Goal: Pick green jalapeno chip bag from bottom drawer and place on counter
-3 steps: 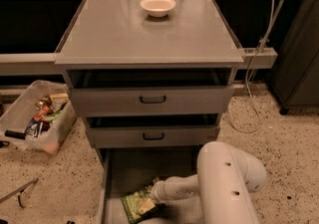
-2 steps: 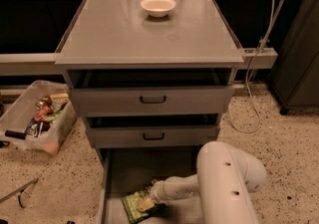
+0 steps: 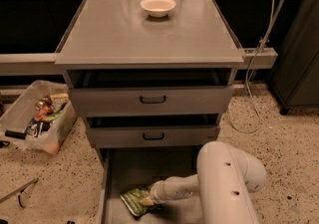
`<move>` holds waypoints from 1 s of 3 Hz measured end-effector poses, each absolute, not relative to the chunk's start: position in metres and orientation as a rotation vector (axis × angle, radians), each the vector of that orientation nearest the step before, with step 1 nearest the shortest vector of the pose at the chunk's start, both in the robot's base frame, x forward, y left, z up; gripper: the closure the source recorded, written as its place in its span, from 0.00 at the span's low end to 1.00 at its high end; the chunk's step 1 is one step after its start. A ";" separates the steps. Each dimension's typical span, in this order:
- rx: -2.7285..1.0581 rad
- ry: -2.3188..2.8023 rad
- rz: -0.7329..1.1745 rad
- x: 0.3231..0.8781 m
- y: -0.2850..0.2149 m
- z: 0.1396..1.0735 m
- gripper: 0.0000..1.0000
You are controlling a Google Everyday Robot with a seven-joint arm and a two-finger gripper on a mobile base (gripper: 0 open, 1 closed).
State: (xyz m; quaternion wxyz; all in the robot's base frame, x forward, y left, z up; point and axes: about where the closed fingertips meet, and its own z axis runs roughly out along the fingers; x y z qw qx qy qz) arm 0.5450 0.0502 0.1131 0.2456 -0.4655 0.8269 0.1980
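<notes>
Camera view, the sole view on record: we find the bottom drawer [image 3: 144,168] pulled out at the foot of the cabinet, with its grey floor bare toward 12 o'clock. The green jalapeno chip bag [image 3: 130,201] lies flat on that floor at the near end, toward 7 o'clock of the drawer and close to the left wall. The white arm [image 3: 227,183] enters from 4 o'clock and its forearm runs leftward across the drawer. The gripper [image 3: 148,200] sits at the bag's 3 o'clock edge, touching it or just over it. We cannot tell whether the gripper is spread or clamped on the bag, because its tip merges with the bag's pale end. The bag does not appear lifted clear of the floor. In our judgement the bag is light, thin and crinkled, with a slick foil skin. It will deform under pressure, and if nudged it may slide along the metal floor rather than rise. We judge the sound hold to be a pinch on a raised fold or the sealed end at 3 o'clock. A squeeze across the puffed middle risks crushing the contents or letting the film slip. The counter [image 3: 124,34] stands at 12 o'clock from the bag and carries a white bowl [image 3: 158,5] near its far edge. The top drawer front [image 3: 109,101] and the middle drawer front [image 3: 114,137] lie between bag and counter. A plastic bin [image 3: 12,113] of packets rests on the ground at 9 o'clock, well apart.
</notes>
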 end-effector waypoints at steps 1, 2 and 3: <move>-1.273 2.235 0.558 0.546 0.050 0.131 0.88; -1.278 2.183 0.618 0.551 0.044 0.198 1.00; -1.299 2.106 0.688 0.563 0.035 0.286 1.00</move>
